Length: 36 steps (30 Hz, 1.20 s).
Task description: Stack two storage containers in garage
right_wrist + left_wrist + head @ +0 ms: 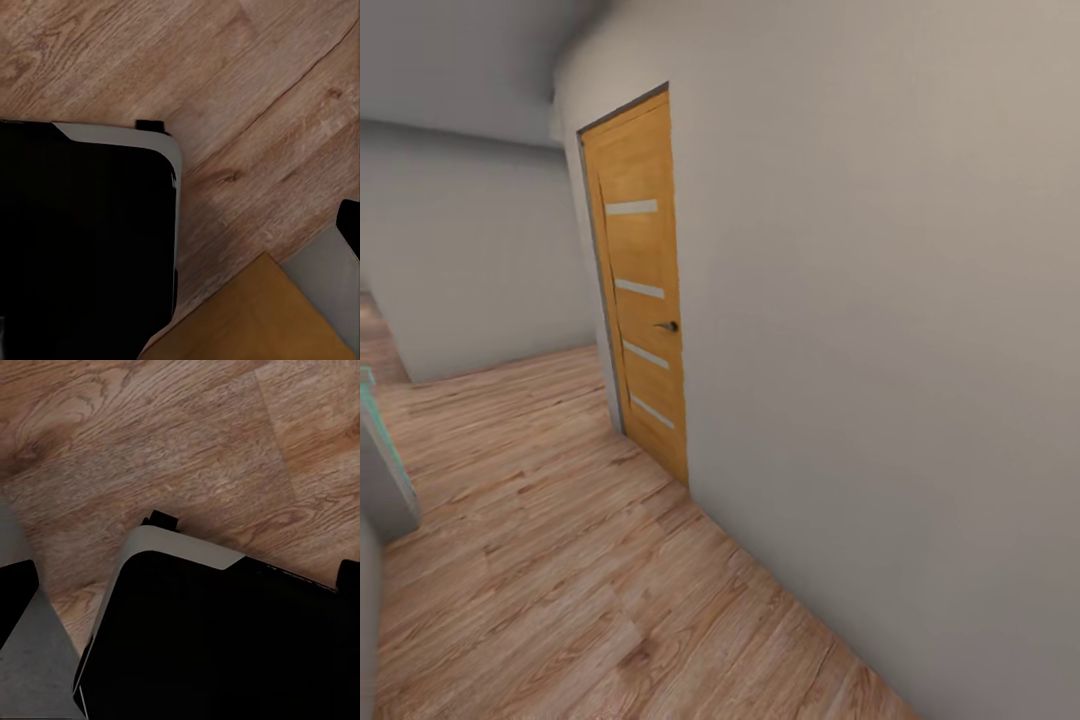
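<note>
Wood plank floor [560, 560] runs under us, pale brown, boards angled across the head view. Grey-white wall [880, 350] close on our right. Wooden door [640, 290] set in it, orange-brown, four pale horizontal slots, small dark handle [669, 326] at mid-height; it looks shut. Corridor continues past it toward a far wall. Grey object with a teal edge [382, 450] at the left margin; we cannot tell what it is.

Both wrist views look down on plank floor and the robot's own dark base with its light grey rim [180, 547] [120, 133]. Right wrist view also catches an orange-brown slab [255, 319], likely the door's foot.

Tools: dark slivers at the picture margins may be fingertips, but we cannot tell whether either tool is open, closed or carrying anything.

Storage containers: neither bin is before us here, so we cannot place them. We are in transit on light wood, so not in the garage.

Handling, judged from the task alone: plastic bins, probably light and stiff, smooth walls likely slippery. We would take hold at the rim or clamp the two short ends, one tool each, and keep the bin level for stacking.
</note>
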Available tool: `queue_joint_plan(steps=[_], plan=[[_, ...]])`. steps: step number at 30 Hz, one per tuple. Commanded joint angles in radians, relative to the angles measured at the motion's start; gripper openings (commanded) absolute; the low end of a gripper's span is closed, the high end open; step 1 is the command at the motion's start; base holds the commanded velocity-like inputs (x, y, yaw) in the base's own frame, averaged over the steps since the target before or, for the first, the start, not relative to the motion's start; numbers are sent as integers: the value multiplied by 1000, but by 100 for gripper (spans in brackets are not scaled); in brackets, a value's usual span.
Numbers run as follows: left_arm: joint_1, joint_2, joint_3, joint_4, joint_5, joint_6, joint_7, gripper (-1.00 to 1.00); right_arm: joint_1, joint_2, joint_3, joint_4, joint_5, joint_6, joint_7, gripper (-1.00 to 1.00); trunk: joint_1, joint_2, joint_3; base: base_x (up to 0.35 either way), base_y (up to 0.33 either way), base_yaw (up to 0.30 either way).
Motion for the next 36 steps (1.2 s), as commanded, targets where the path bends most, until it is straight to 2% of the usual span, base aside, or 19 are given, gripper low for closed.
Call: queue_joint_plan(steps=[1, 31, 36], plan=[[-1, -1, -8, 1, 8, -3, 3, 100, -1, 1, 8, 3, -10, -6, -2, 100, 0, -2, -1, 0, 0, 276], [-1, 0, -8, 1, 12, -3, 3, 100, -1, 2, 9, 3, -9, -6, -2, 100, 0, -2, 14, 1, 0, 276], [-1, 1, -8, 1, 12, -3, 3, 100, -1, 1, 8, 3, -9, -6, -2, 100, 0, -2, 16, 147, 0, 278]])
